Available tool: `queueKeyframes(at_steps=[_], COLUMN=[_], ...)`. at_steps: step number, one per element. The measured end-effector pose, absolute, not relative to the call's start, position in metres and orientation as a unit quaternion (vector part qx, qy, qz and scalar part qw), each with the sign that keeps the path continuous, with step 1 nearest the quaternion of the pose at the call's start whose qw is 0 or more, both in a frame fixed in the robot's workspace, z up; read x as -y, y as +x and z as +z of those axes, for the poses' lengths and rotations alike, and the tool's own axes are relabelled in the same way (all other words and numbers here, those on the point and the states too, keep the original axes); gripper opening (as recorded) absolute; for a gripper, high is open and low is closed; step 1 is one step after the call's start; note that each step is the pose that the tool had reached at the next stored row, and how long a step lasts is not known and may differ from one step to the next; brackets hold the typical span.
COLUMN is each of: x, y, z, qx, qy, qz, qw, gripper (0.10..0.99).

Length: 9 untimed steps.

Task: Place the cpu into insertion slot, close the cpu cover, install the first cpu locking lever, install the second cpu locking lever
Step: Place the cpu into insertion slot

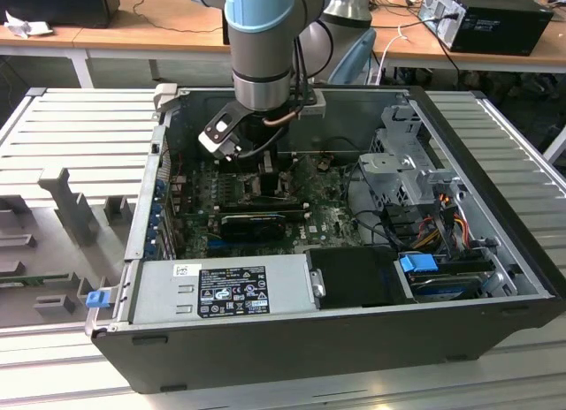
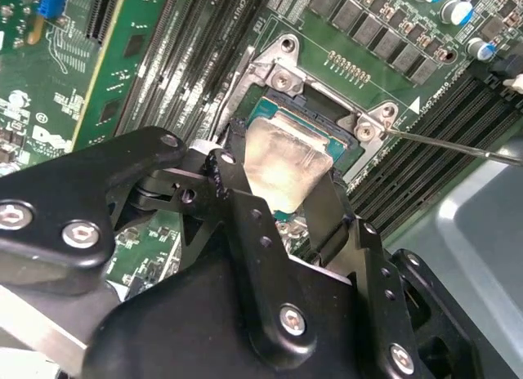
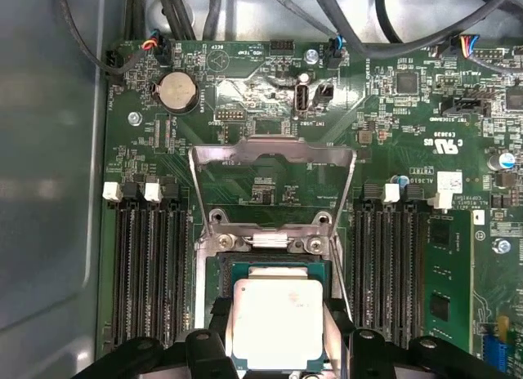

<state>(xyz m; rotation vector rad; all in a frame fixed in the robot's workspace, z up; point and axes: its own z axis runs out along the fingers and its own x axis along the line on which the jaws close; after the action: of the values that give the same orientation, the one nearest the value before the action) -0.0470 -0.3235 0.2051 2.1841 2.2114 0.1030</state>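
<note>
Green board (image 3: 384, 142) beneath cpu (image 3: 276, 322); desks (image 1: 168, 30) behind.

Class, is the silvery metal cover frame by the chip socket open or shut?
Open: in the first wrist view the silvery metal cover frame stands swung back, with the square silvery chip uncovered.

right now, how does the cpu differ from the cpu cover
The cpu is a solid silvery-tan square; the cpu cover is a bare frame around a large window. The cpu lies flat; the cpu cover is swung open, clear of it. Both are square and metallic.
</note>
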Motion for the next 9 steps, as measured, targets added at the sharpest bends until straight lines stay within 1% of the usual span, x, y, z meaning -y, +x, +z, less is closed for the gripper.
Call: queueKeyframes(at_steps=[9], x=[0.3219], y=[-0.0470], z=[0.2018], qx=[-0.711], qy=[0.702], qz=[0.033], qw=[0.016], gripper=[0.537])
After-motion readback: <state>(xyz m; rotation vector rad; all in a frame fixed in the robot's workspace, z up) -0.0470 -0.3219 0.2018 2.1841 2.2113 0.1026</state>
